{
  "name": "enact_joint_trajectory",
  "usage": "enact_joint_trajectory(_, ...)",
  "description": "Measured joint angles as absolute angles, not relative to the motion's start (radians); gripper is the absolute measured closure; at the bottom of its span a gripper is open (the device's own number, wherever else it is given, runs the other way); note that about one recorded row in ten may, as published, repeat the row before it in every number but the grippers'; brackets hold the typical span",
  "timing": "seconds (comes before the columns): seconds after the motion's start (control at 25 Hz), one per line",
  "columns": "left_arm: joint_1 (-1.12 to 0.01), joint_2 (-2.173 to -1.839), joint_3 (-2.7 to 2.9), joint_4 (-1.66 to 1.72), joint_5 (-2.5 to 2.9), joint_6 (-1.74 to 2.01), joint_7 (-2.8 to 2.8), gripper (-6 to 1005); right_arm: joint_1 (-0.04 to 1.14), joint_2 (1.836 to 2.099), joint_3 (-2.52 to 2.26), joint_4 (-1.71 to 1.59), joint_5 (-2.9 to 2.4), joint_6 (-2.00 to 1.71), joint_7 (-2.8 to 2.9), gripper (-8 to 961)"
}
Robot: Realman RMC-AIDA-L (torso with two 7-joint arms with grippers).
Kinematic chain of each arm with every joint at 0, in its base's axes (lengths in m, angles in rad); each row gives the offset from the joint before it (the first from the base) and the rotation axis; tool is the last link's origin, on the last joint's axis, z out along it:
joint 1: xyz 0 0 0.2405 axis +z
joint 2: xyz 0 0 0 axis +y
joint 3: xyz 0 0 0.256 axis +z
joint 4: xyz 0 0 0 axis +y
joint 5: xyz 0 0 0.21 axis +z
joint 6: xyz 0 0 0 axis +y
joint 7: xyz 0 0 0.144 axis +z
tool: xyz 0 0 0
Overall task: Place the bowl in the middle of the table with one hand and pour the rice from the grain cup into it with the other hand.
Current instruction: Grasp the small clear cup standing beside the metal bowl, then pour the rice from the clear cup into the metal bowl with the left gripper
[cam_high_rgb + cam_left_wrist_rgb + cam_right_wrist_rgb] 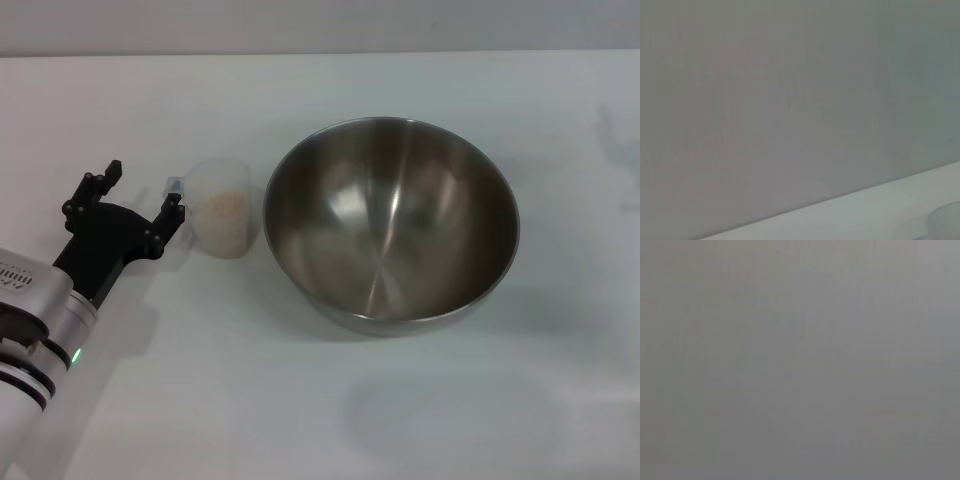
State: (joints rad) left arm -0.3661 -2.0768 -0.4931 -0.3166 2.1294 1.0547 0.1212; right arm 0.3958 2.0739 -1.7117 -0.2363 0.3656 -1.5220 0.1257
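Head view: one bowl (391, 225) on the table (300, 400), upright. One grain cup (222, 210) just left of the bowl, apart from it, holding rice (224, 204). One left gripper (140, 192) left of the bowl, fingers spread, one fingertip (173, 206) at the cup's handle side; contact unclear. Right gripper not seen.

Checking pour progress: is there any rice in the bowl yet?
No: in the head view the bowl shows only bare steel, and the rice sits in the grain cup.
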Motion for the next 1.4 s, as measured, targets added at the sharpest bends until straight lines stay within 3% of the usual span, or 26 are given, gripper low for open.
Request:
enact_joint_trajectory(0.04,-0.369,-2.077,-0.491,-0.313,2.130,1.054,0.121,180,0.396,2.074,-1.712,-0.237,0.365,-1.521,0.126,223)
enact_joint_trajectory(0.48,-0.380,-2.078,-0.486,-0.320,2.131,1.052,0.119,597,0.394,2.074,-1.712,-0.242,0.363,-1.528,0.126,224)
enact_joint_trajectory(1.16,-0.385,-2.079,-0.496,-0.340,2.129,1.180,0.129,968,0.384,2.076,-1.712,-0.237,0.368,-1.531,0.126,224)
enact_joint_trajectory(1.4,-0.451,-2.079,-0.500,-0.349,2.141,1.396,0.288,968,0.383,2.076,-1.710,-0.236,0.370,-1.542,0.126,224)
